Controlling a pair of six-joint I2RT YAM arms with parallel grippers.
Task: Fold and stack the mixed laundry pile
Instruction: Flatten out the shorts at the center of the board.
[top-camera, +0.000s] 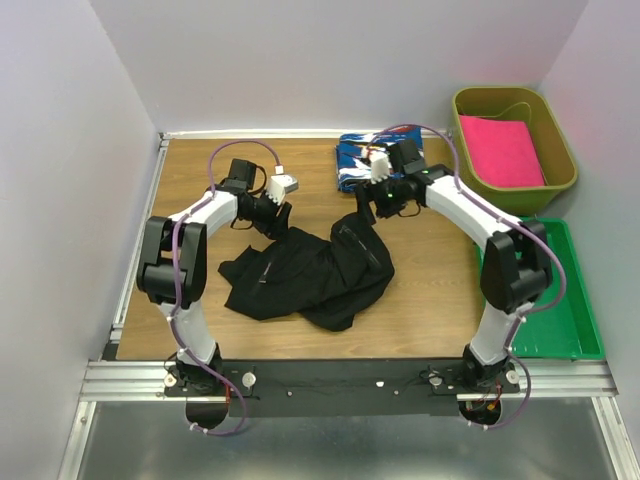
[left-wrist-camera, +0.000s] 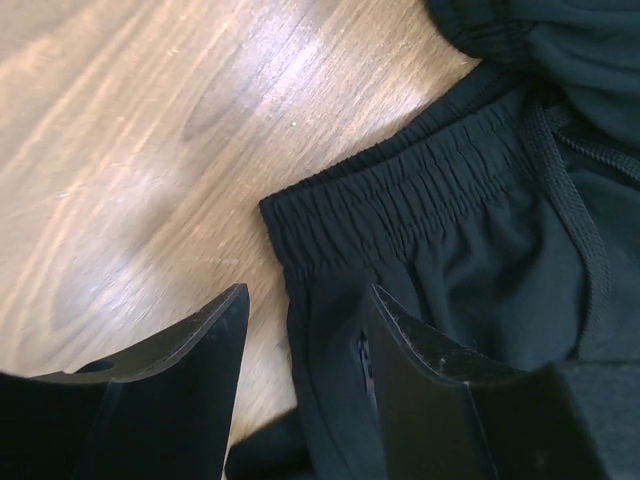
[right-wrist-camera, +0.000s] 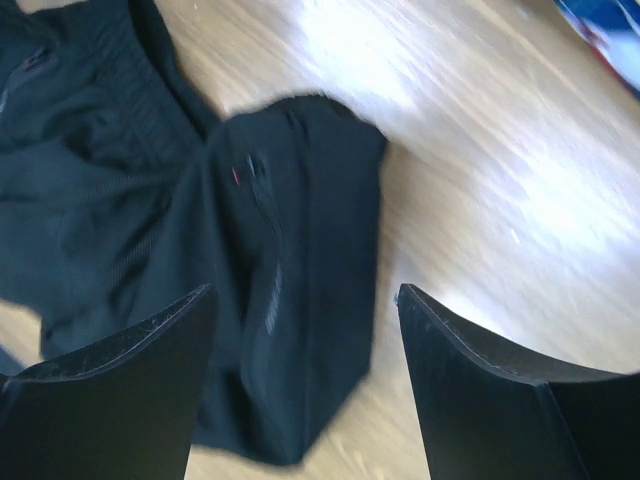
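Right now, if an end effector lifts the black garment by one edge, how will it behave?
Probably floppy: the black garment lies crumpled in soft folds, so it should drape and trail. Its gathered elastic waistband would likely stretch under pull. Pushed across the table, it would probably bunch rather than slide whole.

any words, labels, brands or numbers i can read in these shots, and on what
None can be read.
black garment: only a tiny red mark, too small to tell if it is lettering.
blue patterned cloth: blotches, no letters.
olive bin and green tray: no print shows.
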